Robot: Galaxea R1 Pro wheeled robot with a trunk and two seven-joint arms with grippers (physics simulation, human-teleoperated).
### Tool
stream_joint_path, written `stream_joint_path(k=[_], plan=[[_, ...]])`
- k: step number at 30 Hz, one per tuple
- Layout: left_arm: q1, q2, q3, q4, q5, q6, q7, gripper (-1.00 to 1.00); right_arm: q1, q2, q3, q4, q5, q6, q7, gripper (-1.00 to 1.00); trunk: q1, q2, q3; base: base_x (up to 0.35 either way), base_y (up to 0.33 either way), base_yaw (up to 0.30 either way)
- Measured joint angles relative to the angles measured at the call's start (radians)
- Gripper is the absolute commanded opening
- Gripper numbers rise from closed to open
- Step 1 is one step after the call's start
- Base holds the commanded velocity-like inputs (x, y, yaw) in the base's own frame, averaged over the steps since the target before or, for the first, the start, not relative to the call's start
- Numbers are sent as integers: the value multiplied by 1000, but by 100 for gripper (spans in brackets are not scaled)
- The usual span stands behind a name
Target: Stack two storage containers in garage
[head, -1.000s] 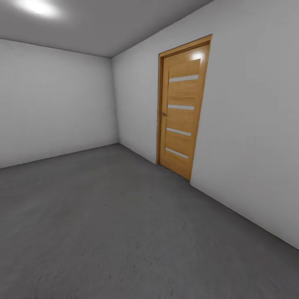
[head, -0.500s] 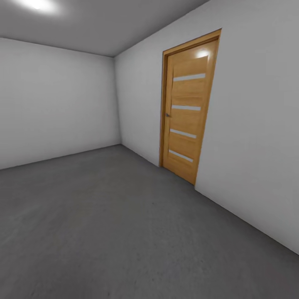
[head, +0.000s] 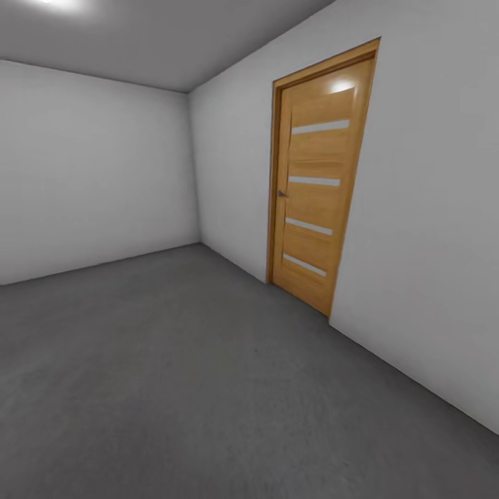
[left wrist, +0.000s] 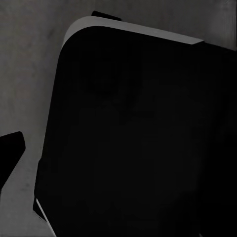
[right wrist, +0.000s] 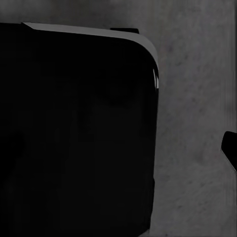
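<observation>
**A:** Head view: bare room, white-grey walls (head: 97, 173), dark concrete floor (head: 180, 388), one closed wooden door (head: 315, 187) with pale slats in the right-hand wall. Reads as the garage. No bins anywhere I can see.

**B:** Wrist views?

**A:** Each looks down at a big black rounded body (left wrist: 133, 143), likely the robot's own base, with speckled floor past its edge. A dark tip pokes in at the frame edge in the left wrist view (left wrist: 10, 148), another in the right (right wrist: 230, 147). Possibly tool fingers, too little to be sure.

**B:** Tool state?

**A:** Cannot tell, either side. No jaws clearly shown, so no reading on how open they are, and nothing visibly held.

**B:** Risks from here?

**A:** My judgement: both bins are unaccounted for, so if they are not already set down out of frame, the robot is in the garage empty-handed and owes a return trip. The door is shut; driving at it would stall the base. Arms hang low beside the base, and a tight turn near the wall could clip them.
</observation>
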Motion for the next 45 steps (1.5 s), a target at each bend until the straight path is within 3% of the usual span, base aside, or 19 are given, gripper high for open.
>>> stream_joint_path(k=[45], plan=[[0,-2,-1,0,-1,-2,-1,100,0,1,-5,-1,-3,-4,0,100,0,0,0,322,0,0]])
